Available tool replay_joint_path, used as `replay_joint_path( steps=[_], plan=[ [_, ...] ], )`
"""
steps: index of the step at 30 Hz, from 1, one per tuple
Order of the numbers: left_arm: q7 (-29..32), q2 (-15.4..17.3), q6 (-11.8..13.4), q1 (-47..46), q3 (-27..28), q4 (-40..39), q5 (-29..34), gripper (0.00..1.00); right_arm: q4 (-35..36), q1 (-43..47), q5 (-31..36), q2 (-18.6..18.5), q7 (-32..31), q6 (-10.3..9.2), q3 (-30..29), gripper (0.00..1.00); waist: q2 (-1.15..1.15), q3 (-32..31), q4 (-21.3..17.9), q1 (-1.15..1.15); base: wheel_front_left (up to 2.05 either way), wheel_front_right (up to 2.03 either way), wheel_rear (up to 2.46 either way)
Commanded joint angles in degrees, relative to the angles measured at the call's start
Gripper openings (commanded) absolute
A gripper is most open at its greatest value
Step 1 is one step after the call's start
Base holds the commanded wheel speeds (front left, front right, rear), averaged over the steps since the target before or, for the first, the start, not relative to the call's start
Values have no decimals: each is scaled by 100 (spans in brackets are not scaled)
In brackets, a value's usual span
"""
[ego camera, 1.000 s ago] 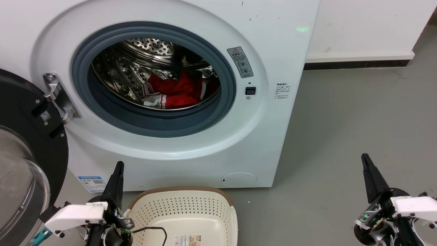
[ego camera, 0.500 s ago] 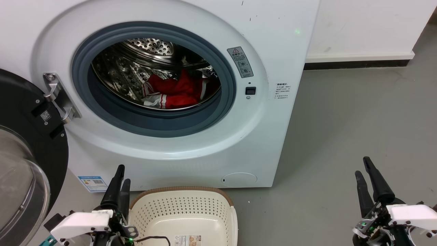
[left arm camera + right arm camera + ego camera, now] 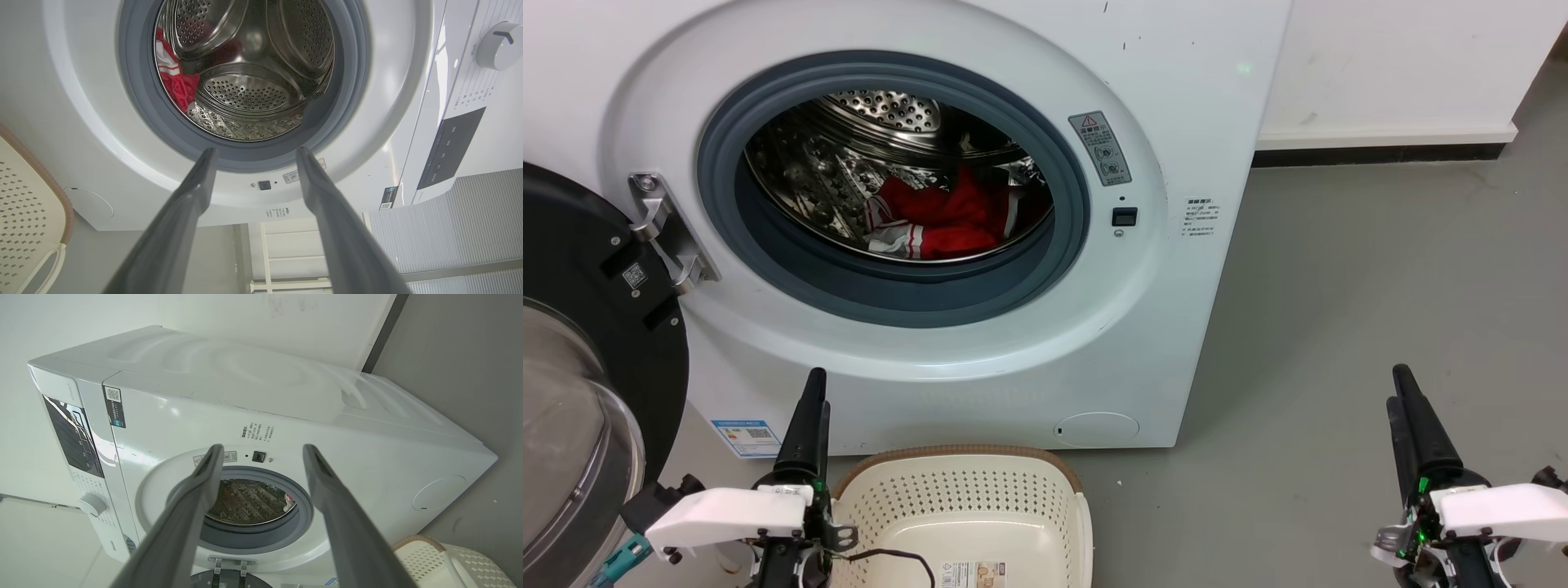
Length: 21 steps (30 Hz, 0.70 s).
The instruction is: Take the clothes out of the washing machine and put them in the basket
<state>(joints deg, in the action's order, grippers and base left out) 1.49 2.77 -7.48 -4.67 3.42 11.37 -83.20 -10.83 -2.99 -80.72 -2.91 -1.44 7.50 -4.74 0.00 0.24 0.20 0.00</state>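
The white washing machine (image 3: 1176,98) stands with its round mouth uncovered. In its steel drum the clothes (image 3: 947,220), a red jersey with white stripes, lie crumpled at the bottom. On the floor below the machine's front sits the cream basket (image 3: 964,498), with nothing inside. To the basket's left my left gripper (image 3: 818,388) is open and holds nothing, pointing at the drum mouth. My right gripper (image 3: 1396,384) is open over bare floor, well right of the machine. In the left wrist view my left gripper (image 3: 256,150) frames the drum and the clothes (image 3: 175,81).
The black-rimmed glass door (image 3: 580,343) hangs swung out at the far left, close beside my left arm. Grey floor (image 3: 1380,269) stretches to the machine's right, bounded by a white wall with a dark baseboard (image 3: 1372,153). A thin black cable lies over the basket's near edge.
Both grippers have turned at the wrist; their fingers, side by side half a second ago, now line up nearly edge-on. The clothes and basket have not moved.
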Motion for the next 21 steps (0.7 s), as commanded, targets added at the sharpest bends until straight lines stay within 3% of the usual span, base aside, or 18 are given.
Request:
replay_joint_path(
  steps=[1, 21],
  plan=[
    [-67, 10, -1, -147, -46, -166, 226, 100, 182, 0, 286, -6, 66, 0, 24, 100, 0, -2, 2, 0, 0, 0, 0],
    [-508, 12, 83, -163, -436, -467, 2584, 100, 703, 261, 3014, -4, 505, 0, 235, 100, 0, -30, 32, 0, 0, 0, 0]
  ],
)
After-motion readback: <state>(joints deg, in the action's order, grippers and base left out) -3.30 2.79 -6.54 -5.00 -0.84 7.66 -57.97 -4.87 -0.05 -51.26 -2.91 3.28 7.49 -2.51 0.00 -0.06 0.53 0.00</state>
